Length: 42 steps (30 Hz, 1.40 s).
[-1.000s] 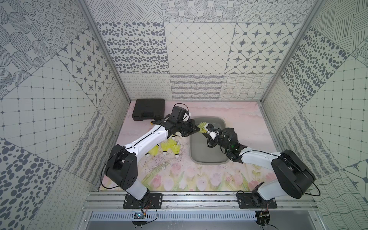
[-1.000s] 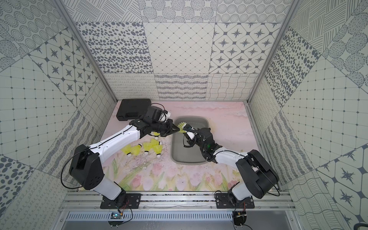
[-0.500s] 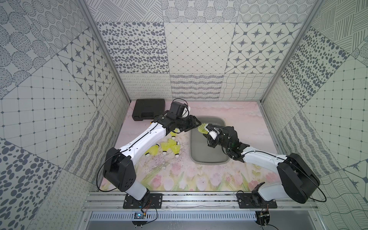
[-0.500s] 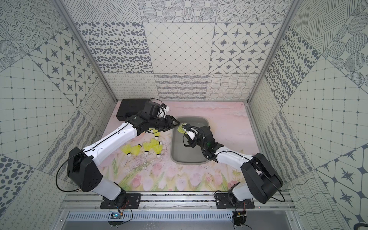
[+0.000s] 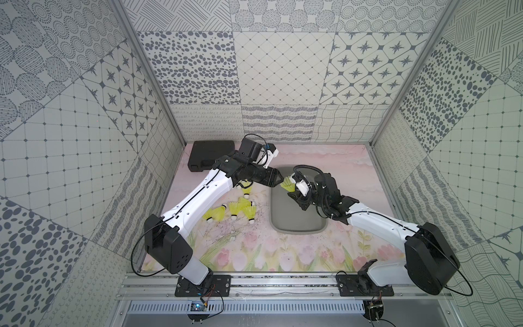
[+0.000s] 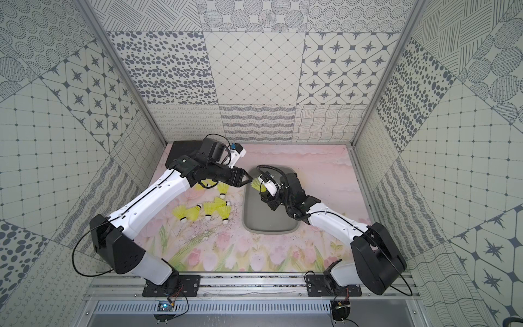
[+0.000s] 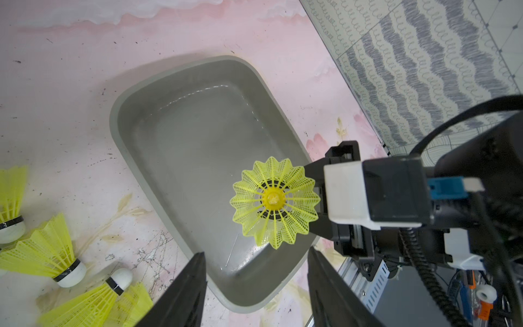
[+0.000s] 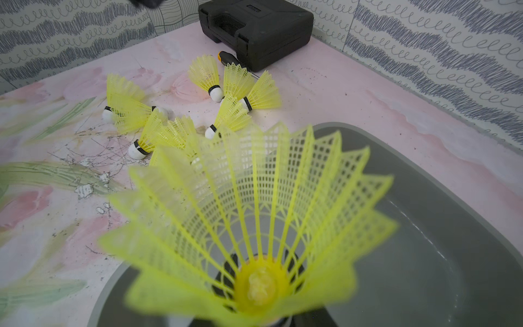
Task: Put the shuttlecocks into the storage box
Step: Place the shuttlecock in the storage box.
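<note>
Handover done. A second ago the left gripper (image 5: pixel 279 180) is clamped on the shuttlecock (image 7: pixel 274 201). Now its jaws stand parted, about mid-width, with nothing between them. The left wrist view shows both black fingers (image 7: pixel 184 291) clear of the skirt.

The right gripper (image 5: pixel 294 194) has the shuttlecock alone. Its jaws are closed tight on the cork end, and the skirt flares away toward the left arm. That grip is unchanged over the last second.

Position: the held shuttlecock is in the air over the storage box (image 5: pixel 297 223), toward its far left corner in both top views, and it touches nothing but the right jaws. The visible part of the box floor has no shuttlecock on it yet.

The other shuttlecocks (image 5: pixel 250 211) lie in a loose cluster on the table (image 5: pixel 254 254) just left of the box, partly under the left arm.

What it means, my read:
- The left arm looks set to take the held shuttlecock back from the right gripper.
- The right arm only needs to release once the left jaws have closed on the shuttlecock again.
- Risk: the light plastic skirt could bounce or roll over the low wall.
- The task is barely started; the first one is not in yet.
</note>
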Available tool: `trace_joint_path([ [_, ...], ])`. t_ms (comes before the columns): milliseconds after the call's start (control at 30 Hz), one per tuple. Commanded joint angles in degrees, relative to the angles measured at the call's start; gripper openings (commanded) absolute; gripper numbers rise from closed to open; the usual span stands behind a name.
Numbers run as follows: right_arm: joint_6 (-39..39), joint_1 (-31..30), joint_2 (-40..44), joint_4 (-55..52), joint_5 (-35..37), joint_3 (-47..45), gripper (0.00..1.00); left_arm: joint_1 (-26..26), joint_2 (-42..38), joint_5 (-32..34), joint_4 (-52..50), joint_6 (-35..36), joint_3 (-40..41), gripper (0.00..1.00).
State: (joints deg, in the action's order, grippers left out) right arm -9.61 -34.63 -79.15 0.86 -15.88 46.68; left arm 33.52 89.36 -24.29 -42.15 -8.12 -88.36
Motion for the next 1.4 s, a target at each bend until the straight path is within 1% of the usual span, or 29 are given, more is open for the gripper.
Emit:
trace_joint_path([
  [0, 1.49, 0.18, 1.37, -3.42, -3.05, 2.04, 0.27, 0.78, -0.14, -5.10, -5.76, 17.98, -0.34, 0.62],
  [67, 1.63, 0.18, 1.54, -4.41, -4.21, 2.53, 0.27, 1.46, -0.71, -5.99, -3.85, 21.30, 0.97, 0.62],
  [233, 1.93, 0.11, 1.69, -5.82, -5.12, 3.31, 0.27, 2.77, -2.06, -6.86, 1.52, 26.86, 4.45, 0.63],
  [367, 1.87, 0.12, 1.90, -6.37, -5.21, 3.72, 0.28, 3.78, -1.47, -7.04, 2.12, 31.55, 5.39, 0.62],
  [500, 1.87, 0.13, 1.82, -6.93, -5.46, 4.04, 0.28, 4.83, -0.40, -4.98, 3.49, 33.73, 5.35, 0.60],
  [633, 1.96, 0.17, 1.81, -6.92, -5.81, 4.27, 0.28, 5.65, 0.81, -5.15, 4.70, 35.87, 5.30, 0.55],
  [700, 1.99, 0.17, 1.90, -7.10, -5.96, 4.40, 0.28, 6.15, 1.45, -3.78, 5.58, 36.29, 5.51, 0.53],
  [767, 2.12, 0.17, 1.99, -7.20, -6.16, 4.52, 0.28, 6.36, 2.07, -2.45, 6.26, 36.24, 5.48, 0.45],
  [933, 2.19, 0.18, 2.34, -7.19, -6.27, 4.44, 0.28, 6.40, 3.18, -1.57, 6.79, 35.81, 5.12, 0.25],
  [1000, 2.25, 0.18, 2.43, -7.19, -6.27, 4.45, 0.28, 6.42, 3.23, -0.79, 7.38, 35.59, 5.60, 0.25],
  [1100, 2.35, 0.18, 2.52, -7.06, -6.24, 4.24, 0.28, 6.42, 2.97, 0.12, 8.42, 35.41, 6.64, 0.28],
  [1200, 2.82, 0.26, 2.77, -6.54, -6.18, 3.88, 0.28, 6.43, 2.59, -0.21, 9.75, 34.51, 7.75, 0.31],
  [1300, 3.57, 0.53, 3.23, -5.80, -6.09, 3.47, 0.27, 6.39, 2.04, -0.91, 10.74, 33.58, 8.89, 0.31],
  [1333, 3.71, 0.62, 3.32, -5.62, -6.01, 3.36, 0.27, 6.41, 1.98, -1.54, 11.02, 33.36, 9.28, 0.28],
  [1367, 3.73, 0.66, 3.39, -5.61, -5.92, 3.33, 0.27, 6.40, 1.92, -2.24, 11.04, 33.26, 9.49, 0.21],
])
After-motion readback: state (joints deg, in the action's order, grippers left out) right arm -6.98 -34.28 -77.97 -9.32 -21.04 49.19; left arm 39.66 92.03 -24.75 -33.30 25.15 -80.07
